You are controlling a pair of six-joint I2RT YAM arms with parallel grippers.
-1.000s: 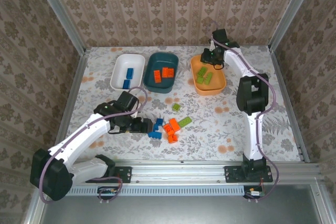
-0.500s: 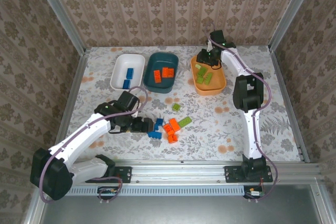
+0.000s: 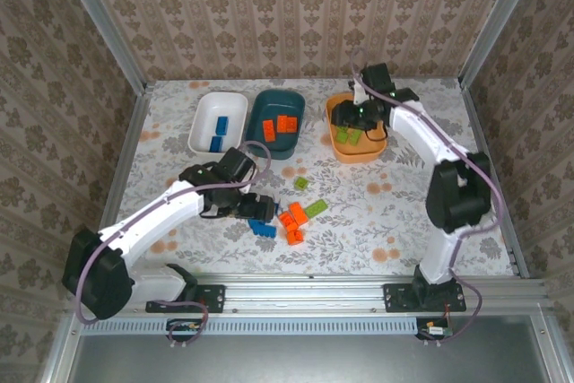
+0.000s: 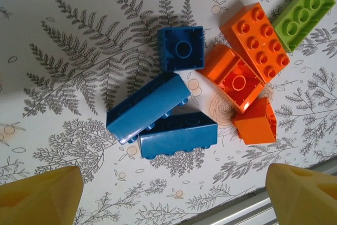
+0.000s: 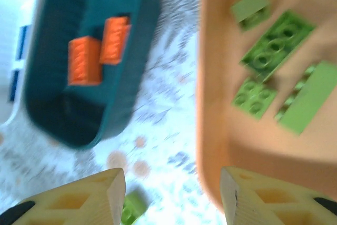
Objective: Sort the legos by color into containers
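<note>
Patterned bench: loose legos at 6 o'clock lie beneath the left fingers, apart and empty. Right fingers, also apart, hover over the orange bin at 1 o'clock, which holds green bricks.

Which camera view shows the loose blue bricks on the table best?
The left wrist view. The three blue bricks lie close and sharp there, and the square one is upside down. In the top view the blue bricks are one small patch, too small to count.
</note>
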